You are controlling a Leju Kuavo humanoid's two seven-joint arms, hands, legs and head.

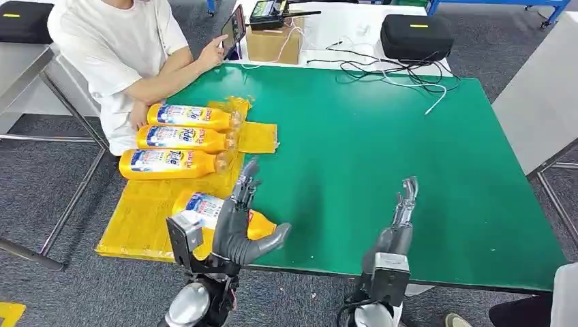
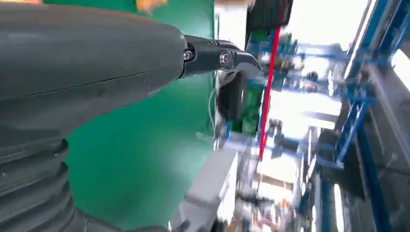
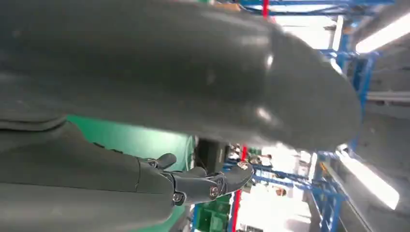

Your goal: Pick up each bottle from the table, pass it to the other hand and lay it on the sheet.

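Three yellow Tide bottles [image 1: 178,139] lie side by side on the yellow sheet [image 1: 140,214] at the green table's left. A fourth bottle [image 1: 204,208] lies nearer on the sheet, partly hidden behind my left hand [image 1: 240,221]. That hand hovers over it with fingers spread and thumb out, holding nothing. My right hand [image 1: 402,211] stands upright over the table's front edge, fingers straight and empty. The left wrist view has my left hand's fingers [image 2: 217,55] extended over green table. In the right wrist view my right hand's fingers [image 3: 203,183] are stretched out.
A person in a white shirt [image 1: 116,48] sits at the far left holding a tablet [image 1: 233,30]. A cardboard box [image 1: 272,44], black case [image 1: 416,35] and cables [image 1: 402,71] lie on the white table behind. The green table [image 1: 382,150] spreads to the right.
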